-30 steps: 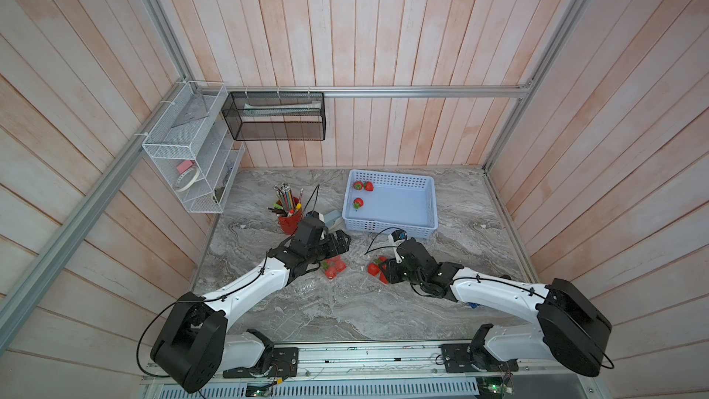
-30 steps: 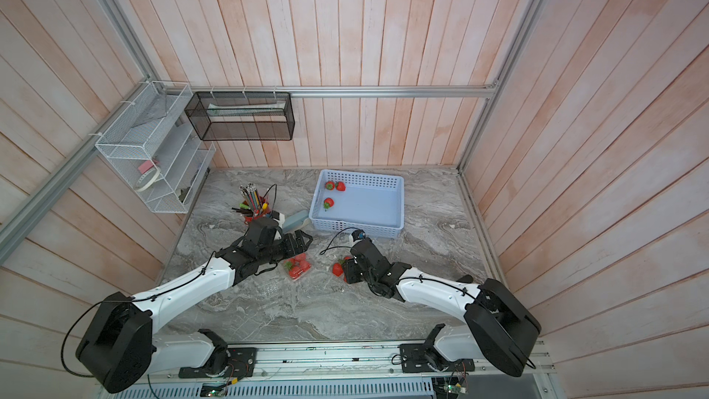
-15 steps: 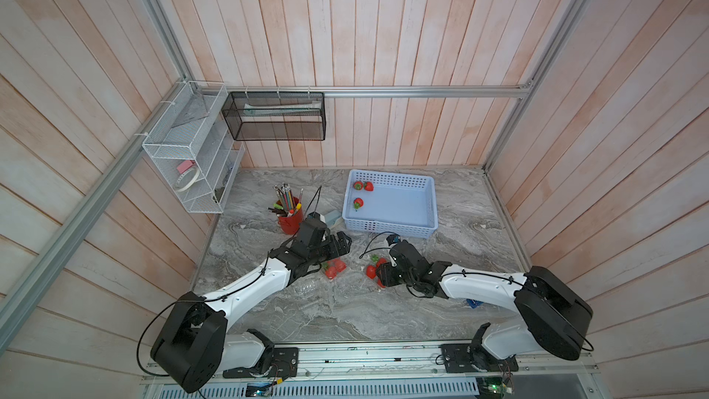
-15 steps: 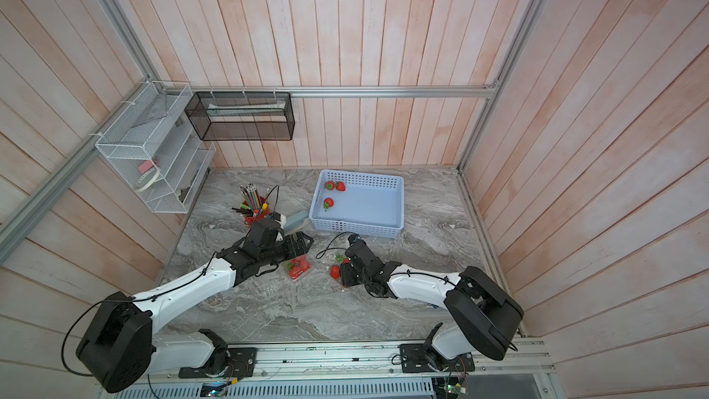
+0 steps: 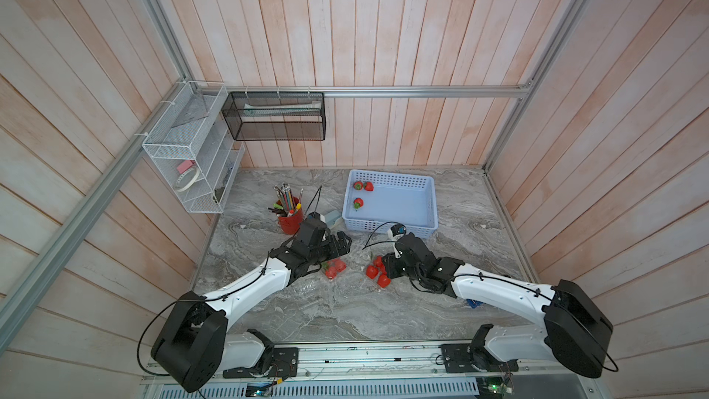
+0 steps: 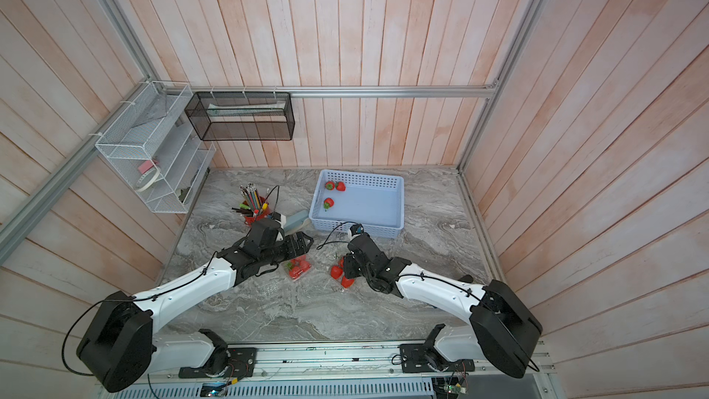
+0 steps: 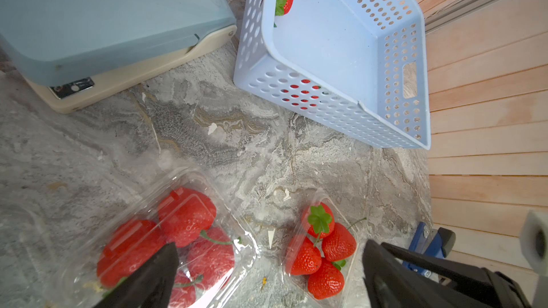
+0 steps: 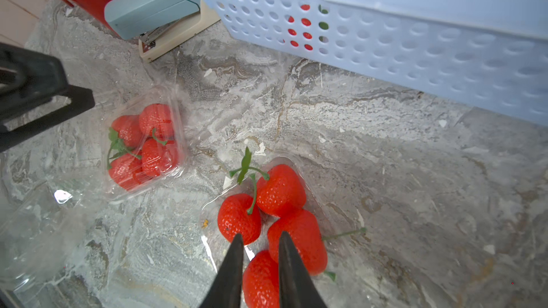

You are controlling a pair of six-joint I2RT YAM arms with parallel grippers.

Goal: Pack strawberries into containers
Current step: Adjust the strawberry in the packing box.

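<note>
1. The only marking I see is on the small metal plate of the blue-grey stapler (image 7: pixel 103 31), which lies just beside the light-blue basket (image 7: pixel 326 105); it is too small to read.
2. The strawberries (image 8: pixel 281 191) are glossy red with seeded skin, green caps and thin stems.
3. Three of them lie inside the basket, near its wall on the stapler's side.
4. The containers are clear and nearly invisible, and sit on the table (image 5: pixel 345 312) in front of the basket, on the arms' side.
5. One closed container (image 8: pixel 181 155) holds four berries, and an open container (image 8: pixel 207 232) just beside it holds four more.
6. An empty clear one (image 8: pixel 44 217) lies farther from the basket.
7. The left tool (image 7: pixel 269 245) has its fingers wide apart and holds nothing; it hovers over the two filled boxes.
8. The right tool (image 8: pixel 261 234) has its fingers drawn nearly together, with a narrow gap, right over the berries of the open container. I cannot tell whether they pinch anything.
</note>
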